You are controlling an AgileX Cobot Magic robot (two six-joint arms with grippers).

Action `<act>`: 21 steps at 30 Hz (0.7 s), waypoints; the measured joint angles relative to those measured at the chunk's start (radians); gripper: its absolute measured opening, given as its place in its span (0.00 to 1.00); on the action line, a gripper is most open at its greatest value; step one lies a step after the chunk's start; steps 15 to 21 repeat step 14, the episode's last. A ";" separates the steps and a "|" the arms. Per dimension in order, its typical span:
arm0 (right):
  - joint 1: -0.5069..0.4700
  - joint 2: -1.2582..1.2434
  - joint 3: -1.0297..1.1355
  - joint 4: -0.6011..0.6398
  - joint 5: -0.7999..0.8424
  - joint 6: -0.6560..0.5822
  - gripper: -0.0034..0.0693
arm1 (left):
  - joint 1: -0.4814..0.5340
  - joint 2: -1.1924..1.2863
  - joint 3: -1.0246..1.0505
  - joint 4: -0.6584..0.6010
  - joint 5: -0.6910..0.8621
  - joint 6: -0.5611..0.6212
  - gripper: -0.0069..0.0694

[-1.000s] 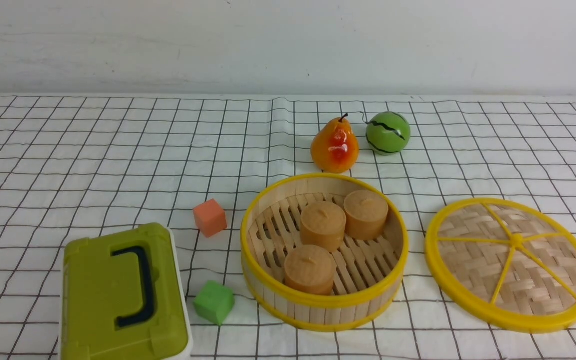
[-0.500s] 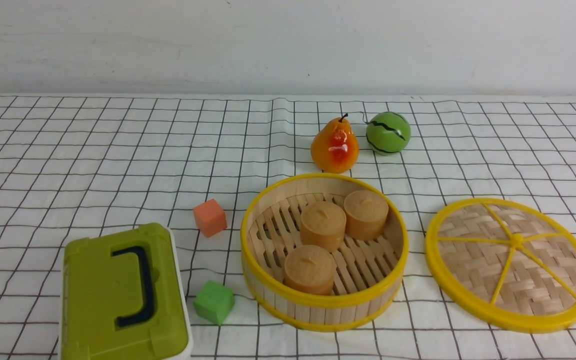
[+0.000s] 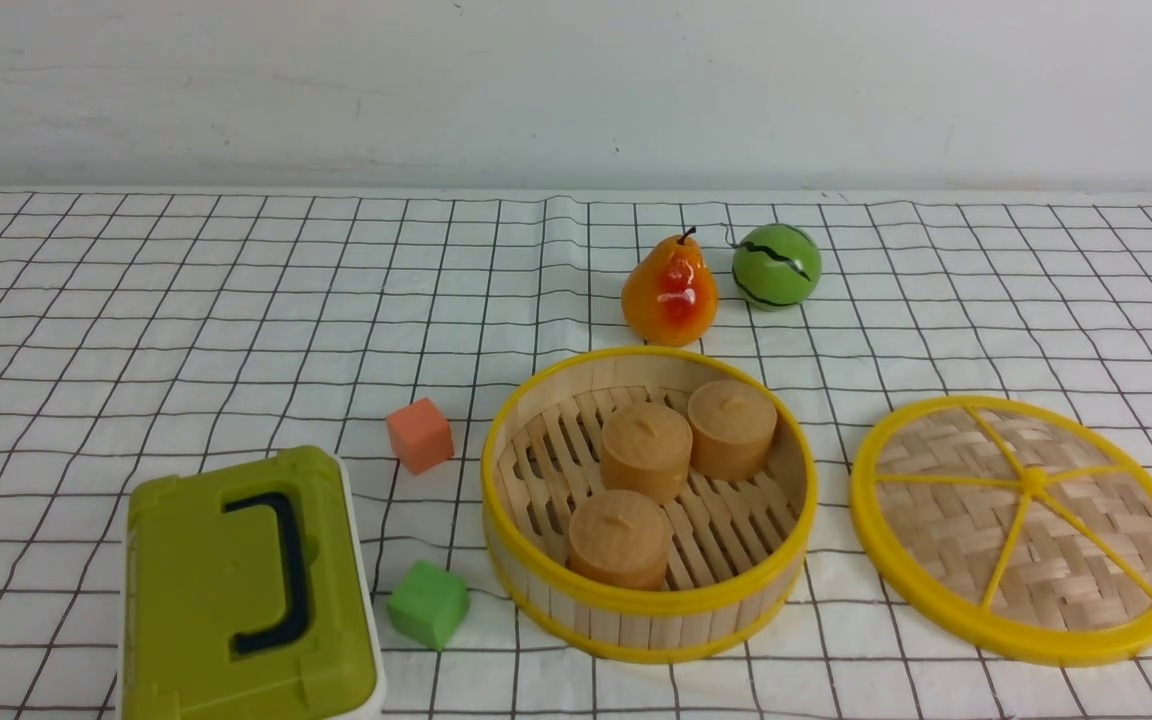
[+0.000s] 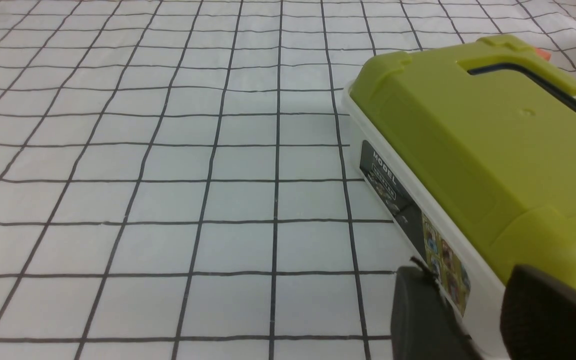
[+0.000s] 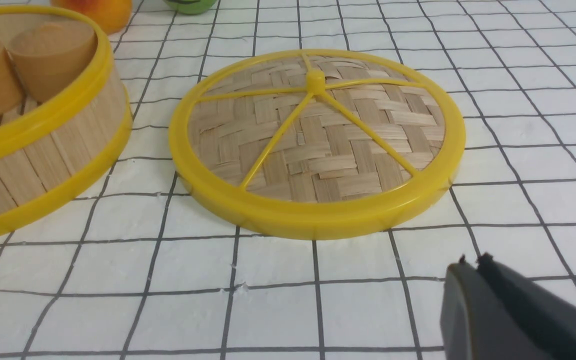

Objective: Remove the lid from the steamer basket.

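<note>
Front view. Gridded white cloth on the bench, pale wall behind. Basket near the middle, uncovered; three tan buns inside on the slatted floor, two towards the back, one nearer the front. Lid off, lying flat on the cloth to the right of the basket, hub up, apart from it. Pear just behind the basket, stem up; green ball just right of the pear. Left of the basket, an orange cube and, nearer the camera, a green cube. Box at near left, olive top, dark handle.

Left wrist view. Left tool released, its fingers apart, the box's pale side showing between them. Contact with the box: cannot tell. Printed label on that side.

Right wrist view. Right tool clenched, tips together, nothing in them. Lid in full sight, clear of the tool, its five yellow spokes running from the hub over woven bamboo. Part of the basket, with two buns, also in sight.
</note>
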 joint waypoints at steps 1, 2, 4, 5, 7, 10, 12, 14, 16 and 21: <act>0.000 0.000 0.000 0.000 0.000 0.000 0.08 | 0.000 0.000 0.000 0.000 0.000 0.000 0.40; 0.000 0.000 0.000 0.000 0.000 0.000 0.08 | 0.000 0.000 0.000 0.000 0.000 0.000 0.40; 0.000 0.000 0.000 0.000 0.000 0.000 0.08 | 0.000 0.000 0.000 0.000 0.000 0.000 0.40; 0.000 0.000 0.000 0.000 0.000 0.000 0.09 | 0.000 0.000 0.000 0.000 0.000 0.000 0.40; 0.000 0.000 0.000 0.000 0.000 0.000 0.09 | 0.000 0.000 0.000 0.000 0.000 0.000 0.40; 0.000 0.000 0.000 0.000 0.000 0.000 0.10 | 0.000 0.000 0.000 0.000 0.000 0.000 0.40; 0.000 0.000 0.000 0.000 0.000 0.000 0.10 | 0.000 0.000 0.000 0.000 0.000 0.000 0.40; 0.000 0.000 0.000 0.000 0.000 0.000 0.10 | 0.000 0.000 0.000 0.000 0.000 0.000 0.40; 0.000 0.000 0.000 0.000 0.000 0.000 0.10 | 0.000 0.000 0.000 0.000 0.000 0.000 0.40; 0.000 0.000 0.000 0.000 0.000 0.000 0.10 | 0.000 0.000 0.000 0.000 0.000 0.000 0.40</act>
